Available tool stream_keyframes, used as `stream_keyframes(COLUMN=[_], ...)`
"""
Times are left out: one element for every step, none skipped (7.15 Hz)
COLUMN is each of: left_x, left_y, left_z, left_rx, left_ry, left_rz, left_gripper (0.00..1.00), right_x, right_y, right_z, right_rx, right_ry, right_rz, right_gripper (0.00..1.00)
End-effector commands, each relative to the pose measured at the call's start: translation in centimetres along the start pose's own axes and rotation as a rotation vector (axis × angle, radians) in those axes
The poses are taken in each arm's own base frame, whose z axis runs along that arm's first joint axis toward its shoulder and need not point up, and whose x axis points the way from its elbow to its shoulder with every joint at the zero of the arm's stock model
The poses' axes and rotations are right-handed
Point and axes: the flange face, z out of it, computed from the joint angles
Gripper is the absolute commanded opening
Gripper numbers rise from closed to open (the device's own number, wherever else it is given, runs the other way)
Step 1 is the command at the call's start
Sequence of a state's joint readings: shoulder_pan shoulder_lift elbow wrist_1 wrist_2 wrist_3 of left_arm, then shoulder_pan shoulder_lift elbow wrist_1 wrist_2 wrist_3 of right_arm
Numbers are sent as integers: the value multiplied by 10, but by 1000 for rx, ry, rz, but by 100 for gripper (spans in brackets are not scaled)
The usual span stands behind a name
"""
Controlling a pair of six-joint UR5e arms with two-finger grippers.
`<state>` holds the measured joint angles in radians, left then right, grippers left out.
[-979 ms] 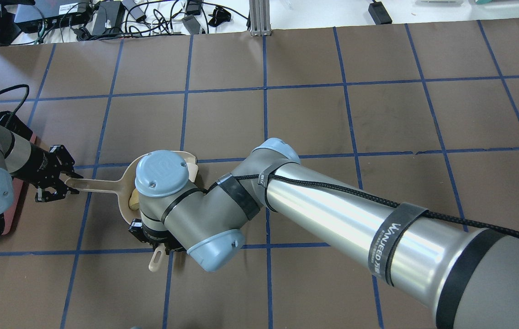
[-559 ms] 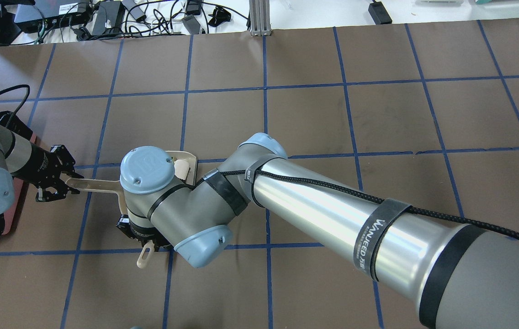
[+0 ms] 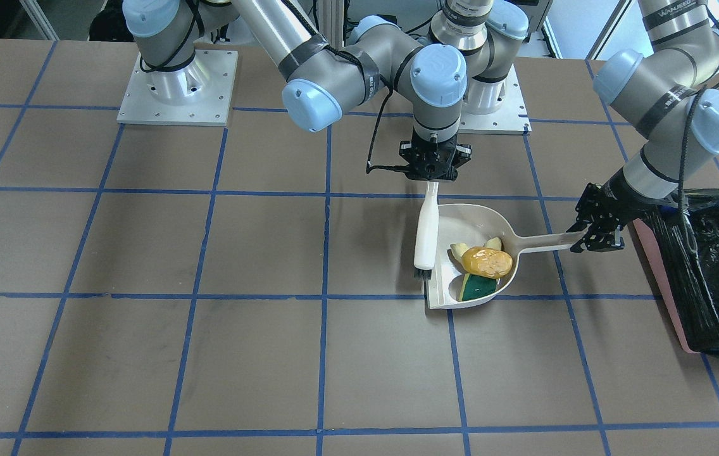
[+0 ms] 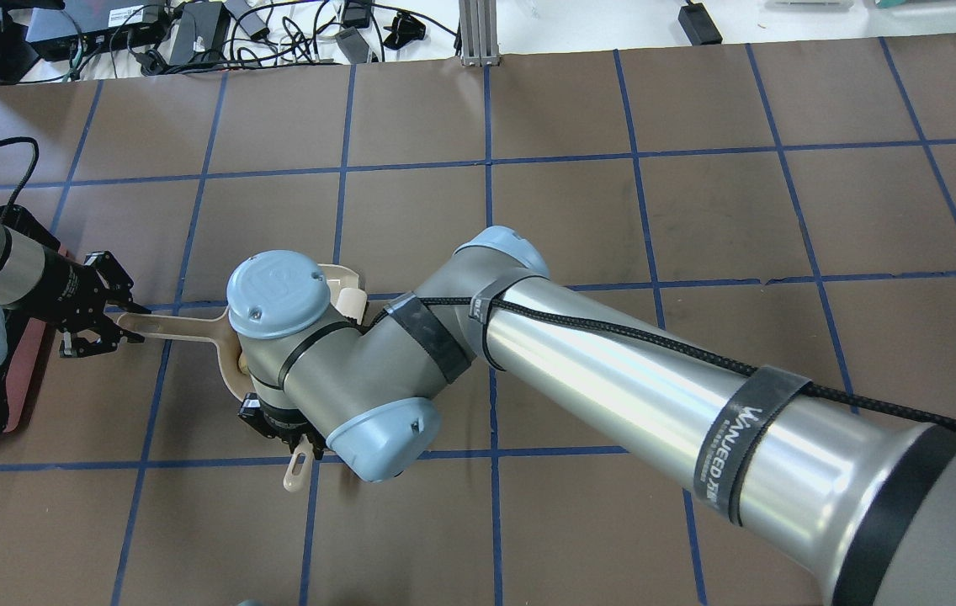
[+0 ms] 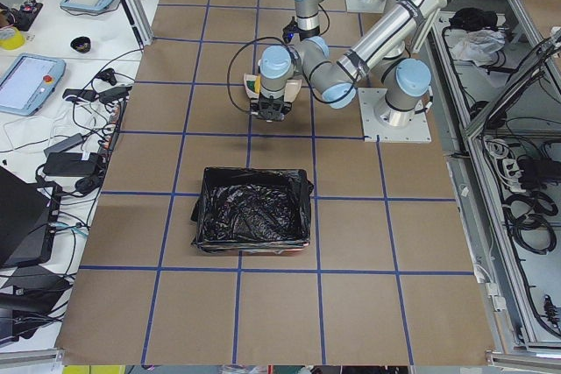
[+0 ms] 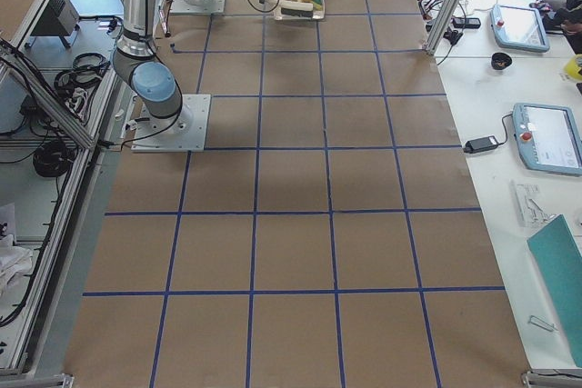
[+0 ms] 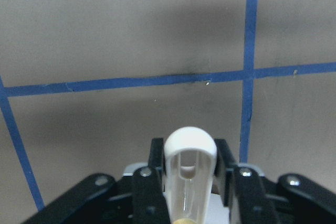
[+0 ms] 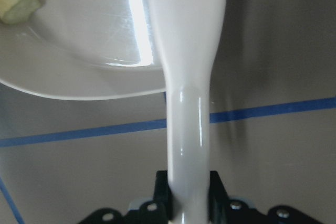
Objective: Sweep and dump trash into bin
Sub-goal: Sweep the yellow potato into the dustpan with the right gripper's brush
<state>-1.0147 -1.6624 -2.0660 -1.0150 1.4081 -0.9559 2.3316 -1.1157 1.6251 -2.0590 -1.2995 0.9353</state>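
The beige dustpan [image 3: 499, 221] sits low at the table. It holds the orange-yellow lumpy piece [image 3: 487, 261], the cream slice [image 3: 457, 251] and the green-and-yellow sponge wedge [image 3: 477, 286]. My left gripper [image 3: 595, 231] is shut on the dustpan handle [image 4: 175, 329], whose end shows between its fingers in the left wrist view [image 7: 189, 166]. My right gripper [image 3: 433, 172] is shut on the white brush [image 3: 426, 231], whose bristles [image 3: 423, 273] are at the dustpan's open side. The pink bin with its black bag [image 3: 714, 266] stands just beyond the left gripper.
The right arm's wrist [image 4: 280, 295] covers most of the dustpan in the overhead view. The bin also shows in the exterior left view [image 5: 254, 212]. Arm bases [image 3: 176, 88] stand at the robot's edge. Cables and devices [image 4: 192, 34] lie past the table's far edge.
The right arm moved the brush slightly toward the robot's left, then back and slightly up. The left gripper and the dustpan handle shifted slightly away from the robot.
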Motion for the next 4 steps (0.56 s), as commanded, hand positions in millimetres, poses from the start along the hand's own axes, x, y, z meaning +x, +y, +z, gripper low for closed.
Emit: stream_keyframes(left_x=[8, 10, 7, 7], left_y=[-3, -2, 2, -2], left_z=[-17, -20, -14, -5], left_rx=[-30, -55, -61, -66], left_ry=[-5, 21, 6, 3], left_rz=[-21, -20, -25, -20], left_gripper=[0, 0, 0, 0], right_x=[23, 34, 40, 41], right_y=[-1, -6, -9, -8], right_z=[-25, -24, -24, -23], right_rx=[7, 47, 50, 50], right_ry=[97, 195, 226, 229], right_rz=[-24, -63, -64, -64], right_gripper=[0, 0, 0, 0])
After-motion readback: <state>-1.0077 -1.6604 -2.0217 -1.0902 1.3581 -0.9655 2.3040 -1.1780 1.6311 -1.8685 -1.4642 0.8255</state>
